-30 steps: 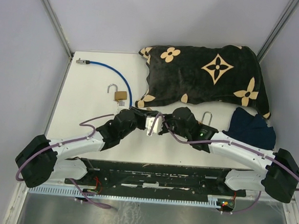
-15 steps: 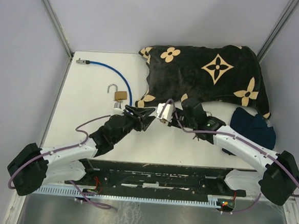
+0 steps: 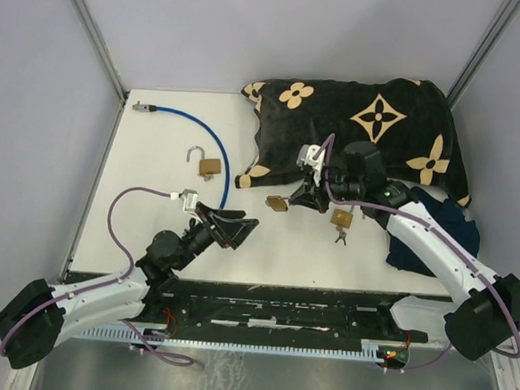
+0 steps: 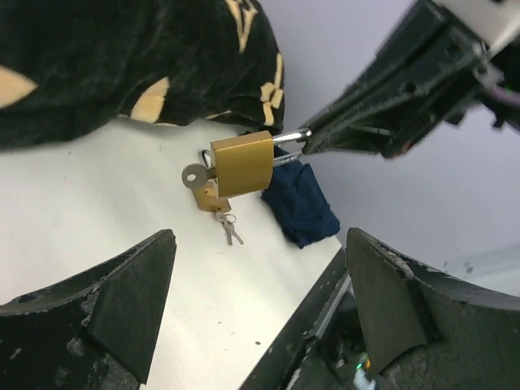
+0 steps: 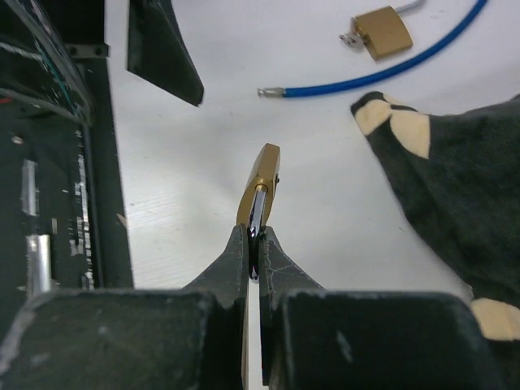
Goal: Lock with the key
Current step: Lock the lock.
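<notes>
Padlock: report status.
Left gripper jaws open, empty. Right gripper shut on padlock by its shackle, held aloft. Key inserted. Nothing between.

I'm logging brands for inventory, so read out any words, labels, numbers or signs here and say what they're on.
No text can be read.
Brass padlock in the right gripper: bare faces, no brand visible.
Black cloth with beige flower motifs: pattern, no letters.
Open padlock by the blue cable and padlock with keys: too small to read.
</notes>
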Available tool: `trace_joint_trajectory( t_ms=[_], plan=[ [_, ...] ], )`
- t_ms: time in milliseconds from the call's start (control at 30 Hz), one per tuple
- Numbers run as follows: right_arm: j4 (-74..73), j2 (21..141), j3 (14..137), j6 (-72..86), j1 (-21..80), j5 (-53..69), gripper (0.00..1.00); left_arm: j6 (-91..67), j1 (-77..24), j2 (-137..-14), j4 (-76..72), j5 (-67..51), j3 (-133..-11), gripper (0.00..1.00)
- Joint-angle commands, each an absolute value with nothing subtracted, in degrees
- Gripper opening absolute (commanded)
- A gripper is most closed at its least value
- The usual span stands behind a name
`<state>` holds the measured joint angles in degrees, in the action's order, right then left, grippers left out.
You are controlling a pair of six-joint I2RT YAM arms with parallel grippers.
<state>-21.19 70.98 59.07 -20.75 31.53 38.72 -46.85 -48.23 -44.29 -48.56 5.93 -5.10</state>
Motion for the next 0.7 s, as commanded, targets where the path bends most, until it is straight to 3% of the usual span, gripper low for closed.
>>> trace_joint_trajectory(
  t_ms=[0,267,467,667],
  plan=[
    [-18.3,71.1,63.7,-11.9,28.2,57.2,0.02,-29.1,-47.2,-45.6,-58.9,-5.0,-7.4,0.92],
    [-21.3,72.2,67.5,-9.1,26.0,67.6,0.02,-26.1,-42.0,-49.2,-61.2,-20.3,-11.6,1.0],
    [-24.1,72.7,69.7,-8.4,26.1,71.2,0.02,-29.0,-39.9,-55.0,-65.4,-30.7,-15.8,0.99],
    [-25.4,72.9,70.6,-7.6,26.1,73.9,0.02,-33.9,-39.6,-60.3,-73.6,-33.4,-17.2,0.97]
  ],
)
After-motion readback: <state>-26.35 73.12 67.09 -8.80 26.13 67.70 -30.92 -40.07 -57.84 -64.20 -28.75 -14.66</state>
